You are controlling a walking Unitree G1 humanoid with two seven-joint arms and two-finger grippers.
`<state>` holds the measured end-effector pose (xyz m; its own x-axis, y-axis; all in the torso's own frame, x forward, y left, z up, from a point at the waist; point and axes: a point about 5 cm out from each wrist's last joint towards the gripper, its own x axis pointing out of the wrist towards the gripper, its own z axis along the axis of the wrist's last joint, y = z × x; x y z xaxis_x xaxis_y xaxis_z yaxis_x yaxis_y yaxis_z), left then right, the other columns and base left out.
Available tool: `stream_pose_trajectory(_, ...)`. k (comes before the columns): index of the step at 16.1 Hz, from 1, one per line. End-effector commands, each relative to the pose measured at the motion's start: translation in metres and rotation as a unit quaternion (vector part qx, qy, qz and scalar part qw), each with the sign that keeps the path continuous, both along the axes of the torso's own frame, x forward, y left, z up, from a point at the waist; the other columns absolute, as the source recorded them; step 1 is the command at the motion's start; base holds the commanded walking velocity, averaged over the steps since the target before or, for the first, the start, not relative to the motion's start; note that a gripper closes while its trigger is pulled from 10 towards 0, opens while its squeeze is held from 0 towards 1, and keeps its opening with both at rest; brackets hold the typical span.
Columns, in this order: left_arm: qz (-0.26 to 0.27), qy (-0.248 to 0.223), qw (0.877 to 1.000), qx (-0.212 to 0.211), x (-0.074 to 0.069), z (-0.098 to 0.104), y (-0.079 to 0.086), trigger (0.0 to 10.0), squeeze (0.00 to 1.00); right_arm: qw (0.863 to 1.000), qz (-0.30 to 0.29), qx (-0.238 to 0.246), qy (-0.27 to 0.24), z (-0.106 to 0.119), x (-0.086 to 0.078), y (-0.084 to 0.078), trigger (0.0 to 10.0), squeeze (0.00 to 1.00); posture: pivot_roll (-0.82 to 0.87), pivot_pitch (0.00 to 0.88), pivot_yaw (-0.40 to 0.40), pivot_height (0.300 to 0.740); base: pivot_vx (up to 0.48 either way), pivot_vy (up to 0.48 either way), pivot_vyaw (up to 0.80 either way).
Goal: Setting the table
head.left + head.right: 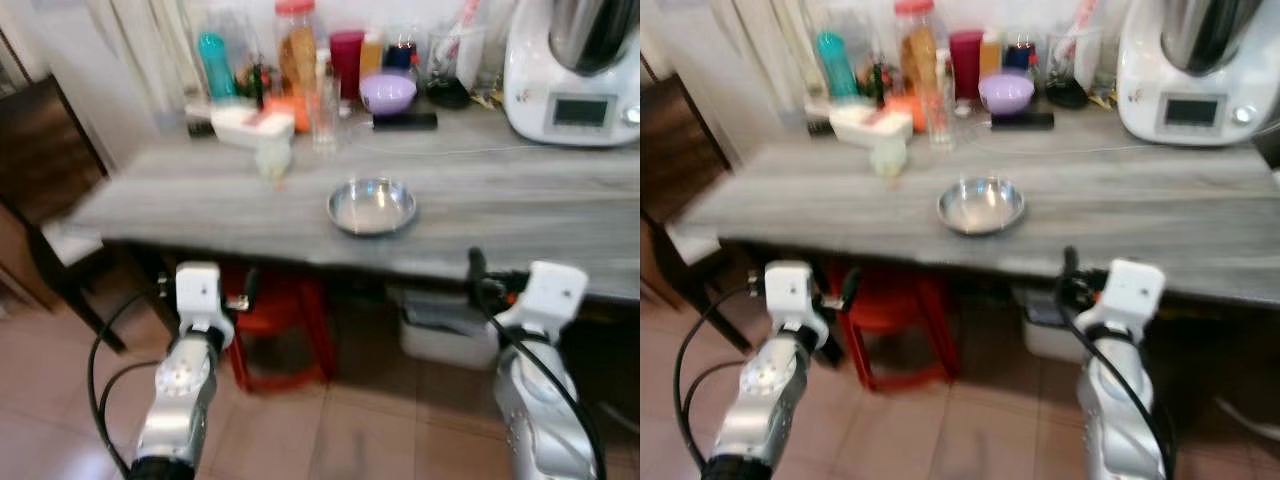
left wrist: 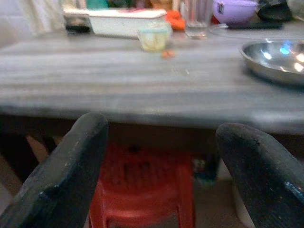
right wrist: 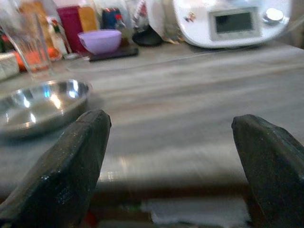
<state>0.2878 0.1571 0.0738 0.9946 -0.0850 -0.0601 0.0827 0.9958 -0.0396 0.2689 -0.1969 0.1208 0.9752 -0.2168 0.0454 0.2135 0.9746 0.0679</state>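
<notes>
A shallow steel bowl point(image 1: 371, 206) lies near the front middle of the grey wooden table point(image 1: 180, 190); it also shows in the left wrist view point(image 2: 275, 57) and the right wrist view point(image 3: 40, 104). Both arms are held low in front of the table's near edge. My left gripper point(image 2: 159, 142) is open and empty, level with the table edge and left of the bowl. My right gripper point(image 3: 171, 142) is open and empty too, just right of the bowl. A clear drinking glass point(image 1: 324, 112) and a purple bowl point(image 1: 388, 92) stand further back.
Jars, bottles and a white lidded container point(image 1: 245, 125) crowd the table's back. A small pale cup point(image 1: 273, 155) stands in front of them. A white kitchen machine point(image 1: 575, 70) is at the back right. Under the table are a red stool point(image 1: 280, 330) and a white bin point(image 1: 445, 335); a dark chair point(image 1: 45, 170) stands left.
</notes>
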Motion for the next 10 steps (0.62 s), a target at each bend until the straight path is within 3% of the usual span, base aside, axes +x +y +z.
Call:
stream_pose_trajectory(1,0.004,0.000,1.000,0.003,0.0007,0.0012,0.0041,10.0,0.00,1.000,0.009,0.003,0.000,0.0016,0.0027,0.0066,10.0,0.00,-0.08,0.012,0.108,0.740,-0.296,0.000,0.00)
stream_pose_trajectory(4,0.002,0.000,1.000,0.000,-0.0002,0.0011,0.0019,10.0,0.00,1.000,0.010,-0.019,-0.003,0.0002,0.0025,0.0079,10.0,0.00,-0.08,0.015,0.104,0.740,-0.296,0.000,0.00)
stream_pose_trajectory(8,0.000,0.002,1.000,0.001,-0.0012,-0.0002,0.0013,10.0,0.00,1.000,0.024,-0.001,0.001,-0.0002,0.0037,0.0146,10.0,0.00,-0.07,0.015,0.103,0.740,-0.296,0.000,0.00)
stream_pose_trajectory(10,-0.003,0.003,1.000,0.000,-0.0020,-0.0008,0.0004,10.0,0.00,1.000,0.026,-0.014,-0.001,0.0000,0.0033,0.0152,10.0,0.00,-0.07,0.015,0.103,0.740,-0.298,0.000,0.00)
